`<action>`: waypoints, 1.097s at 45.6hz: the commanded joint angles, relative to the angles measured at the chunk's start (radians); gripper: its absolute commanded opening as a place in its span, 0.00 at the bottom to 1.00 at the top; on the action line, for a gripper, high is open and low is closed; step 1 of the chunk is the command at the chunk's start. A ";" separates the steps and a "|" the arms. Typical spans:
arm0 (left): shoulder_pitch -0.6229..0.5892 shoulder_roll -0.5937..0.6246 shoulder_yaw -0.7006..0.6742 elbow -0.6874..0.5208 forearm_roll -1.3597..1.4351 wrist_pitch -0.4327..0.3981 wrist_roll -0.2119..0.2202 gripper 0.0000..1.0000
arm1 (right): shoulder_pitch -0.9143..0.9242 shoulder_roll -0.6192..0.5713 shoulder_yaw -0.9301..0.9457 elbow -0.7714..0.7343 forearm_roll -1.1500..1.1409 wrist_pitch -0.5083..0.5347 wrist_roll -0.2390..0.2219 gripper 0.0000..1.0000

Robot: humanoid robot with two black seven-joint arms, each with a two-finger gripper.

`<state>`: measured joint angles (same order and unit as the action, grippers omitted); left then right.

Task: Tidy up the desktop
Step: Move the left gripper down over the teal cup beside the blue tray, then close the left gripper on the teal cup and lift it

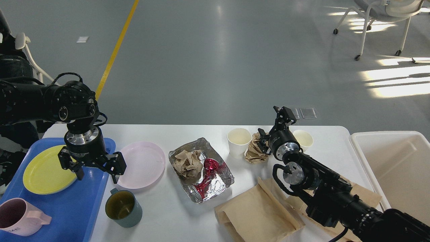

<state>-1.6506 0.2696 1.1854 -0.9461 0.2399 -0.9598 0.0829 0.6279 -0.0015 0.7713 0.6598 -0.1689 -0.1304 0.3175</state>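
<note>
Grey polished floor (215, 60) behind, with a yellow line (114, 53) running diagonally at left and a white wheeled chair (379, 20) far right; wide bare floor beyond the far table edge.

Surface: large flat white rectangular desktop (201, 132) with rounded corners, filling the lower half of the view; its far strip along the back edge is bare.

Left end: blue plastic tray (77, 205) overhanging the left edge, holding a round yellow plate (40, 169) and a pink mug (16, 216) at the near corner.

Just right of the tray: round pale pink plate (144, 161); nearer, a dark green mug (122, 208), close to the tray's right rim.

Centre: crumpled silver foil tray (215, 188) containing a brown paper wad (188, 164) and red shiny wrapper (210, 168).

Right of centre: white paper cup (239, 142), crumpled brown paper ball (253, 151) touching it, second white paper cup (304, 138) near the back edge. Flat brown paper bags (255, 211) at the near edge.

Off the right end: deep off-white plastic bin (396, 168), beside the table.

Left gripper (97, 168): pointing down over the gap between the tray's right rim and the pink plate, fingers spread apart, holding nothing.

Right gripper (278, 124): raised above the paper ball between the two cups; its fingers are spread apart.
</note>
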 commanded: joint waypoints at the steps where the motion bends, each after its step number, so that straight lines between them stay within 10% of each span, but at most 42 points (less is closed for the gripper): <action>1: 0.028 -0.010 -0.001 0.000 -0.004 0.000 -0.003 0.99 | 0.001 0.000 -0.001 0.000 0.000 0.000 0.000 1.00; 38: 0.203 -0.062 -0.046 0.138 -0.005 0.000 0.003 0.96 | 0.001 0.000 0.000 0.000 0.000 0.000 0.000 1.00; 50: 0.216 -0.092 -0.050 0.145 -0.005 0.000 0.006 0.69 | 0.001 0.000 0.000 0.000 0.000 0.000 0.000 1.00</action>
<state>-1.4370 0.1863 1.1355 -0.8020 0.2347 -0.9599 0.0877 0.6282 -0.0011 0.7716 0.6597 -0.1688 -0.1304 0.3175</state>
